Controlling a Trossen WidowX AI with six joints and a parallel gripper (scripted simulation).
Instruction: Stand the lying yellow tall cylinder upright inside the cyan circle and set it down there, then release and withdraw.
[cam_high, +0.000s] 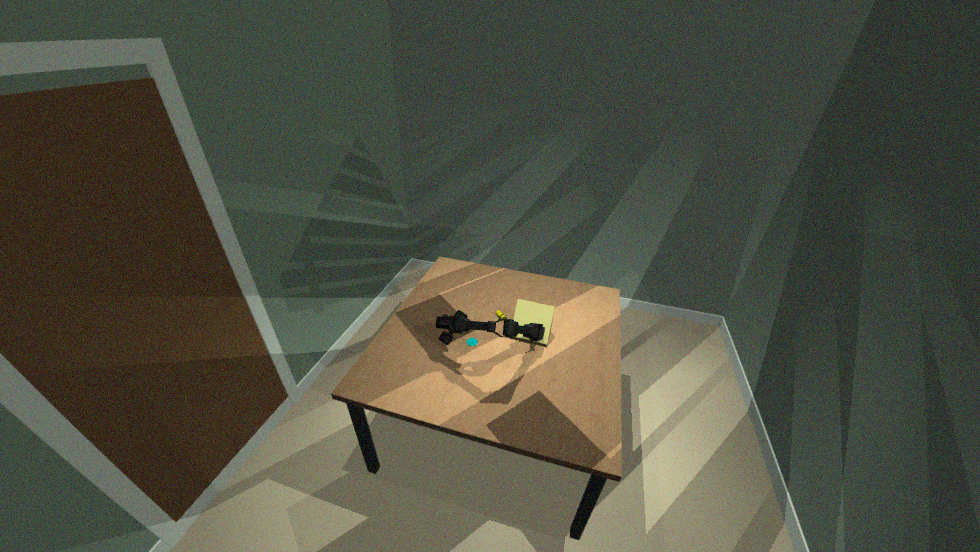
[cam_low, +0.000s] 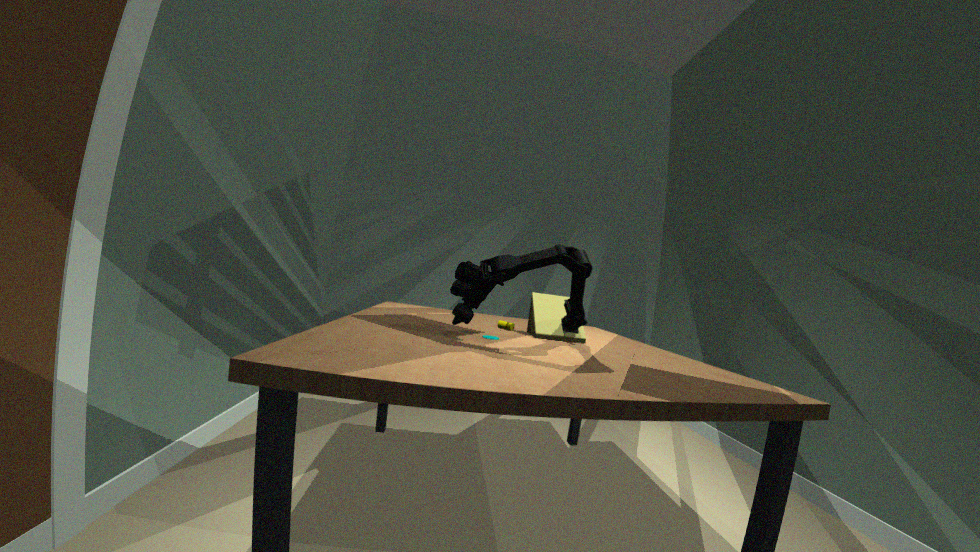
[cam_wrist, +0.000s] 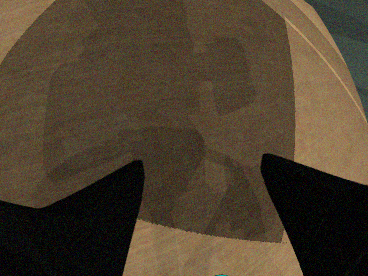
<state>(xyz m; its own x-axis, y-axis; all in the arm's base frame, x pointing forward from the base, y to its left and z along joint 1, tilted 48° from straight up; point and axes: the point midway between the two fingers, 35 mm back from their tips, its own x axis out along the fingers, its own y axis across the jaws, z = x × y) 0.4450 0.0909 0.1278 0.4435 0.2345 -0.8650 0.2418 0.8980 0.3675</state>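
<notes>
The yellow cylinder lies on its side on the table, beside the arm's middle in the top view. The cyan circle lies flat on the table, nearer the front; only a sliver shows at the bottom edge of the wrist view. My gripper is open and empty, above the table to the left of the circle and the cylinder in the top and exterior views. The cylinder is out of the wrist view, which shows shaded table between the fingers.
A pale yellow slanted block stands by the arm's base, to the right of the cylinder. The wooden table carries broad shadows. The table's far edge shows at the upper right of the wrist view.
</notes>
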